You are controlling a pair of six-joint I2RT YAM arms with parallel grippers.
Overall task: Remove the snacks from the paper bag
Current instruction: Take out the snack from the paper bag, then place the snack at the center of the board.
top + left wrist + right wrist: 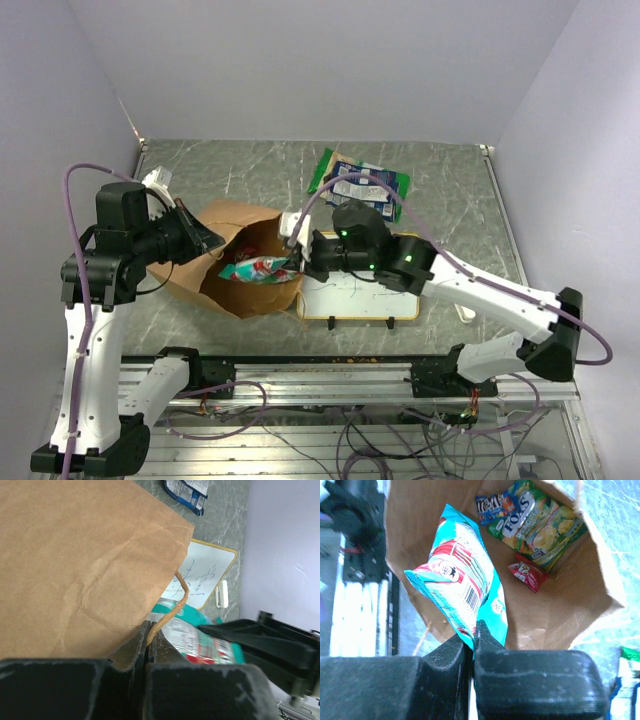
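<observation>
The right gripper (472,636), jaws closed tight on a corner of the teal chip packet (457,580), has it at the mouth of the paper bag (75,565), whose string handle (176,600) is pinched in the left gripper (148,642). The packet should come straight out along the opening, clear of the paper wall, with the left grip held firm. Deeper inside lie a green Fox's packet (540,527), a blue M&M's packet (492,505) and a small red packet (530,574).

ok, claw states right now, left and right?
Left claw: closed, pinching the string handle of the paper bag.
Right claw: closed on the teal snack packet, at the bag's mouth.
</observation>
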